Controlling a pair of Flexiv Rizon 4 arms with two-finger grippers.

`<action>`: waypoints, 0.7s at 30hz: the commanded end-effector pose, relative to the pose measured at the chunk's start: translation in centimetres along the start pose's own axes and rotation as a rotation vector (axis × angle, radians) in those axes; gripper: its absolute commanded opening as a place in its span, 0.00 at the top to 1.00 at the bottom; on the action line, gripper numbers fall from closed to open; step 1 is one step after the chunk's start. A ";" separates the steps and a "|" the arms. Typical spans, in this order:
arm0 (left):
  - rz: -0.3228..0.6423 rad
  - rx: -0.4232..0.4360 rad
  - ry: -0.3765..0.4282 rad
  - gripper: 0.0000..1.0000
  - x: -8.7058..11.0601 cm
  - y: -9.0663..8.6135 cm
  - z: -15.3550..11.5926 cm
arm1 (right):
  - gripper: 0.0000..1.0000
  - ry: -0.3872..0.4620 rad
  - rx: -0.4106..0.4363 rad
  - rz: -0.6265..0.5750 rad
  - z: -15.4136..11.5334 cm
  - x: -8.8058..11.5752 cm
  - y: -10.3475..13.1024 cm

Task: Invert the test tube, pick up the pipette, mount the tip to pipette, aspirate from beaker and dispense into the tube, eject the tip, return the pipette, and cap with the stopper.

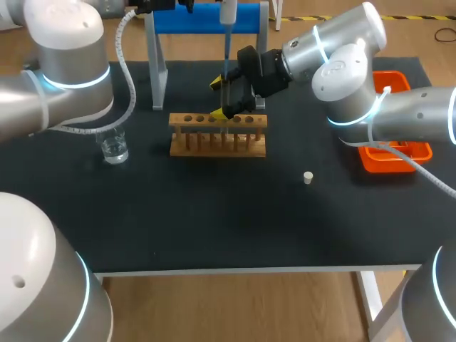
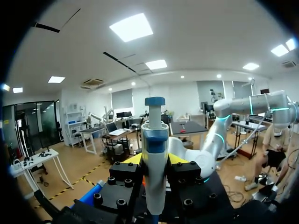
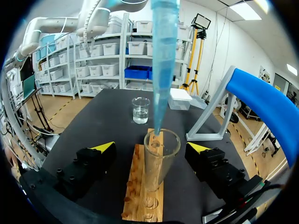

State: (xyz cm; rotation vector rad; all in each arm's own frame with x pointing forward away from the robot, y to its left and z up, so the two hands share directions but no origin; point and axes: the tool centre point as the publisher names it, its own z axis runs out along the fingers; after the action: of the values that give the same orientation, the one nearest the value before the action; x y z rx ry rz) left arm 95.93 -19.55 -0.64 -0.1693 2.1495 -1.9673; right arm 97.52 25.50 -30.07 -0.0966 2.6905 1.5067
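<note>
Pipette [image 2: 155, 149] clamped in left fingers [image 2: 132, 160], tip [image 3: 163, 70] at 12 o'clock over tube [image 3: 161, 158]; right fingers [image 3: 103, 146] apart, either side of tube. Looks like dispense step; next needs plunger pressed.

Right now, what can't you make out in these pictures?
Head view: left hand cut off by the top edge; test tube mostly hidden behind right hand.
Left wrist view: rack hidden under left hand and pipette.
Right wrist view: liquid in test tube, unclear through glass.

Bright, even overhead light filled the scene. The black worktop [image 1: 214, 221] showed only a faint shadow under the test tube rack [image 1: 218, 142], upper centre; glints marked the beaker [image 1: 114, 148] at left.
</note>
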 end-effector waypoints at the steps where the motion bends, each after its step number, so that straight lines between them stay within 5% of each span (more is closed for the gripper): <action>1: 0.000 0.007 0.000 1.00 -0.1 0.3 0.2 | 0.00 0.004 0.002 0.000 -0.1 -0.1 0.0; 21: -0.021 -0.016 -0.005 1.00 -0.5 1.8 0.2 | 0.00 0.004 0.002 0.000 -0.1 -0.1 0.0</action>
State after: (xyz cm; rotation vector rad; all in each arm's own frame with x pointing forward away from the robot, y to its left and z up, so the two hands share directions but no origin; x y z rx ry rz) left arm 96.45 -19.37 -2.36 -0.1994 2.1680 -1.9632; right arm 97.52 25.50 -30.07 -0.0966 2.6905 1.5067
